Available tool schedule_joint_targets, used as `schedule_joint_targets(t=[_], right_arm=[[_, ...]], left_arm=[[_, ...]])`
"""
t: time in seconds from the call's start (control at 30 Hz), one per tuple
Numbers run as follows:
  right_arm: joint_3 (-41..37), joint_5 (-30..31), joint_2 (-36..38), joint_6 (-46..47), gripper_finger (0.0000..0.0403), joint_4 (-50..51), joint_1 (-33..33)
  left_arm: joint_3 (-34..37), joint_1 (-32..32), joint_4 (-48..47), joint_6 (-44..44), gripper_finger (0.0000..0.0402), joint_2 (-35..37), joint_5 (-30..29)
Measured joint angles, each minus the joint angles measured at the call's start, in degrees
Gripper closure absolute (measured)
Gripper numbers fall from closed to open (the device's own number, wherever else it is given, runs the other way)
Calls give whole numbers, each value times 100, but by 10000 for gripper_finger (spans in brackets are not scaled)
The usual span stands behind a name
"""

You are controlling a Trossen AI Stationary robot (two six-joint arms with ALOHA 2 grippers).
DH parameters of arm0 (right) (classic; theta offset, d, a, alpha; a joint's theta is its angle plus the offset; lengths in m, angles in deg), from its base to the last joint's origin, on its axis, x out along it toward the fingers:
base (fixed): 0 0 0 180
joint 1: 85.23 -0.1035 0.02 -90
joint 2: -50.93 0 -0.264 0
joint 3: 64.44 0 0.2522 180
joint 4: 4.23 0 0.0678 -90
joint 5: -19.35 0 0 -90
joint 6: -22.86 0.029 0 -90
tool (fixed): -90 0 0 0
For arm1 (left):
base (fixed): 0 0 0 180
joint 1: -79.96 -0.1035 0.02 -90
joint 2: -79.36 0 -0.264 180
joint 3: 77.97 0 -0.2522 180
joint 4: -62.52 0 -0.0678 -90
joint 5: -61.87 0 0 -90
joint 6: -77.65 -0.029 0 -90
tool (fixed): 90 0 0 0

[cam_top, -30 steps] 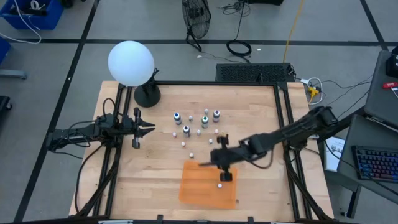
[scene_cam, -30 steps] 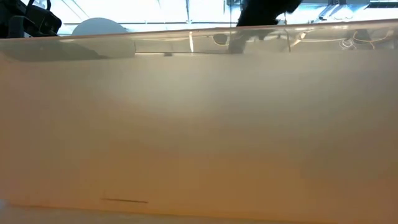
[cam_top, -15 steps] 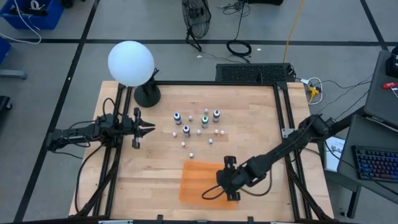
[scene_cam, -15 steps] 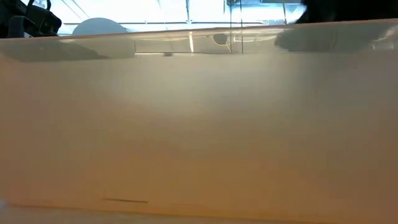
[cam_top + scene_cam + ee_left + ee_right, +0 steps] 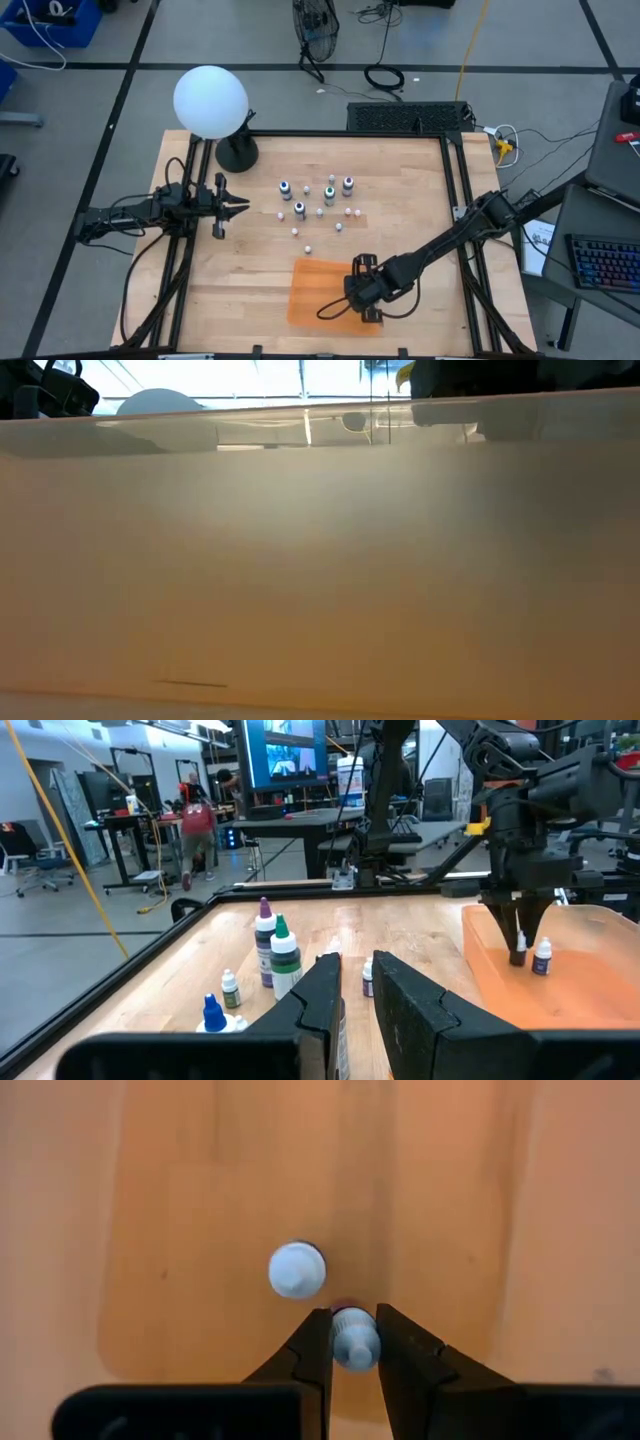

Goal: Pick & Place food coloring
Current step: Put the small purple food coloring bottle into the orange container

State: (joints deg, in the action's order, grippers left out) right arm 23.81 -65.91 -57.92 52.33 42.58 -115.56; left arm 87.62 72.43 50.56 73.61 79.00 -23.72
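Left gripper (image 5: 243, 206), slightly open and empty, waits by the table's left edge, the loose food coloring bottles (image 5: 318, 199) stand mid-table, and the right gripper (image 5: 353, 1348) grasps a small white dropper bottle (image 5: 355, 1337) over the orange mat (image 5: 312, 290) near the front edge, beside another (image 5: 297, 1269).

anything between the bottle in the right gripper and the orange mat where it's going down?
Nothing visible. The right gripper is shut on a small white-capped bottle directly over the orange mat. Another small bottle already stands on the mat right beside it, apart from it, not underneath. The left gripper waits at the table's left.
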Motion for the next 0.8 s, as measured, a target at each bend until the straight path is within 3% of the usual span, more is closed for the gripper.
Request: schedule_joint_targets(t=[0.3, 0.63, 0.8], right_arm=[[-37, -27, 257, 439, 270, 60, -2], [-37, 13, 724, 325, 288, -180, 35], [-29, 554, 1132, -398, 292, -900, 235]], left_arm=[[0, 2, 0, 1, 334, 0, -1], [0, 2, -2, -2, 334, 0, 0], [0, 2, 7, 1, 334, 0, 3]])
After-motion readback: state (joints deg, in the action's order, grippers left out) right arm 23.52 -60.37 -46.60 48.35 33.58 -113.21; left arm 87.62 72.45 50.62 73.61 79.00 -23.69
